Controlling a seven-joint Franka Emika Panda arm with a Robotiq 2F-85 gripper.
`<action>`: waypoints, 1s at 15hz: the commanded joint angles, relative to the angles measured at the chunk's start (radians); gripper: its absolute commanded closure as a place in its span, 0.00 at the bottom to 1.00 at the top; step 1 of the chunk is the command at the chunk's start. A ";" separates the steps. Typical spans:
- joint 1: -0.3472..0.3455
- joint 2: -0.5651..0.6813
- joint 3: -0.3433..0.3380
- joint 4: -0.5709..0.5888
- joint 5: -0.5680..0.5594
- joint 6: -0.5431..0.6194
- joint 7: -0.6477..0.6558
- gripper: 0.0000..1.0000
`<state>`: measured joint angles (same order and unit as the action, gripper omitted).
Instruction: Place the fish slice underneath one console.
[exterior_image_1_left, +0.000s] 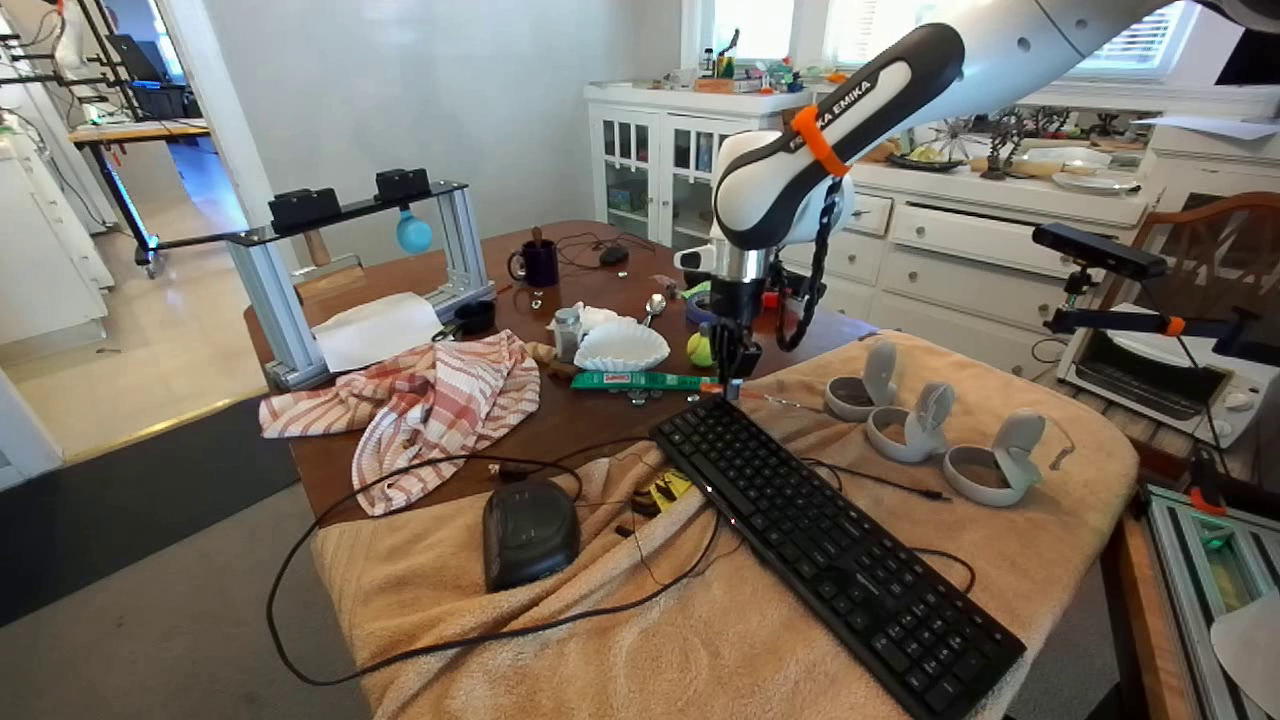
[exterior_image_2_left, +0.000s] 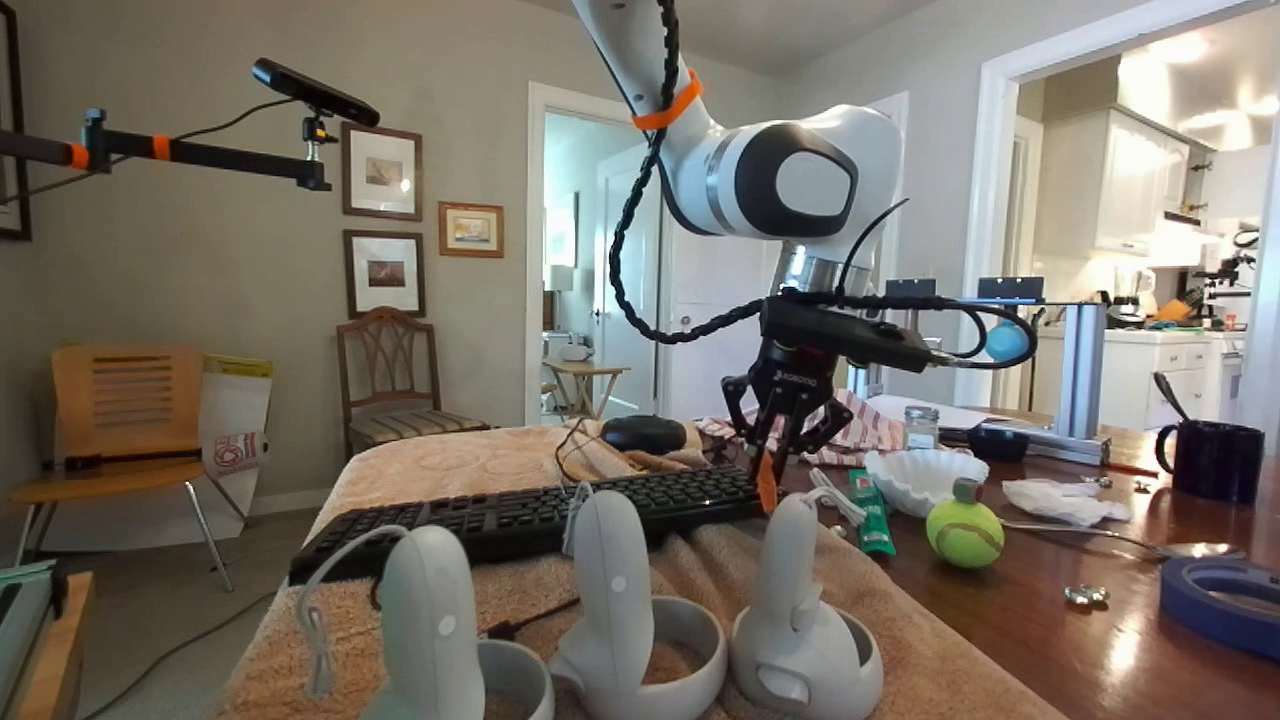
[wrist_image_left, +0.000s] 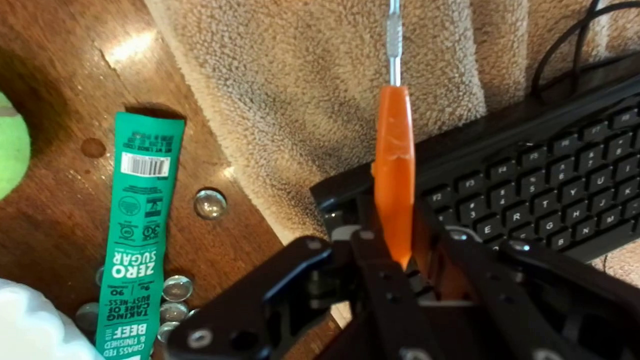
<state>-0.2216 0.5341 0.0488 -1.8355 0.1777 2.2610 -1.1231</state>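
pincer grips orange-handled tool near one end.

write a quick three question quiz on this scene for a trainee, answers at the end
1. How many ringed controllers sit on the towel?
2. True or false: the tennis ball rests on the towel.
3. What does the pincer grip?
a) the green packet
b) the orange-handled tool
c) the white bowl

Key
1. Three
2. False
3. b
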 joint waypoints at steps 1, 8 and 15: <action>0.002 0.000 0.007 -0.023 -0.008 0.046 -0.008 0.55; 0.025 -0.075 -0.013 -0.057 -0.036 0.108 0.059 0.10; 0.097 -0.279 -0.043 -0.193 -0.130 0.083 0.336 0.00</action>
<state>-0.1691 0.3780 0.0258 -1.9265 0.1133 2.3670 -0.8998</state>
